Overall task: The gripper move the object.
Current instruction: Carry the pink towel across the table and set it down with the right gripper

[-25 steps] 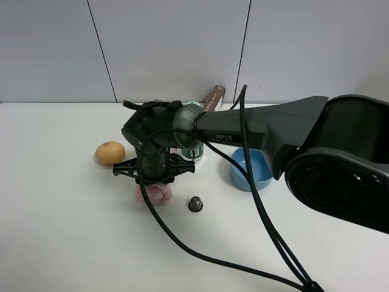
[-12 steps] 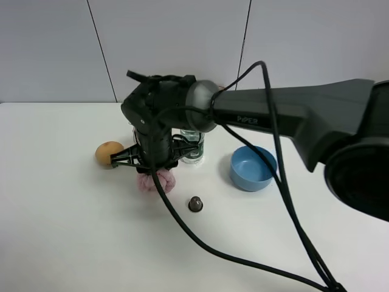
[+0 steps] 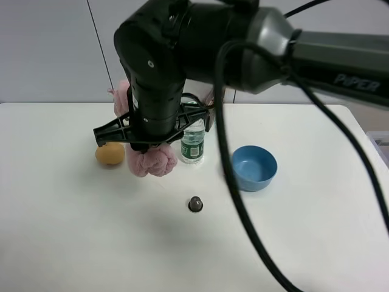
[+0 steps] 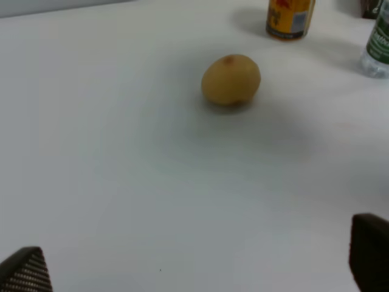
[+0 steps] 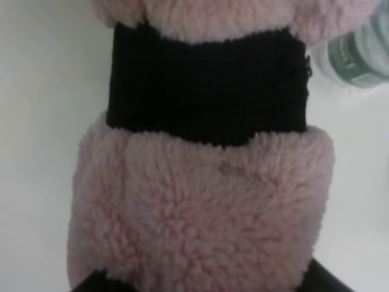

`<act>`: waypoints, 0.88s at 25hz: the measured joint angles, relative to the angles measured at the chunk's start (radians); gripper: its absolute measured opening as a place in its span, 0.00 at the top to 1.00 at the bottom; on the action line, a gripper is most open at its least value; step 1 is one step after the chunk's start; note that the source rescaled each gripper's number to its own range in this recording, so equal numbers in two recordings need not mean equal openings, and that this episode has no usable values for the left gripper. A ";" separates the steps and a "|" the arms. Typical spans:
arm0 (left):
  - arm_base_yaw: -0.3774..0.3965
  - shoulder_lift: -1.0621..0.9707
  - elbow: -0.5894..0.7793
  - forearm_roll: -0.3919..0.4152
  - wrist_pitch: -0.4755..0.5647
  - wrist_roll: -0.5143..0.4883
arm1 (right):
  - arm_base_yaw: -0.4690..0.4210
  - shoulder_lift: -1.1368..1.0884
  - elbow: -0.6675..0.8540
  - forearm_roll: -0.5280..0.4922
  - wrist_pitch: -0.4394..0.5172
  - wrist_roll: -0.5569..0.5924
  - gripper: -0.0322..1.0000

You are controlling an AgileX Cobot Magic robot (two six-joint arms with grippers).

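Black rounded end effector (image 3: 152, 139), black cable (image 3: 225, 164)

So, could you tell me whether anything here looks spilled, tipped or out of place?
Nothing stands out. The bottle stands upright, the blue bowl sits open side up, and the pink towel is clamped in the right end effector.

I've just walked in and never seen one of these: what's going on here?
The black right robot arm has its jaws shut on a fluffy pink rolled towel with a black band, holding it above the white table. A tan round fruit, clear plastic bottle and blue bowl rest on it.
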 joint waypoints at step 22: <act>0.000 0.000 0.000 0.000 0.000 0.000 | -0.329 -0.356 0.001 -0.183 0.107 -0.344 0.97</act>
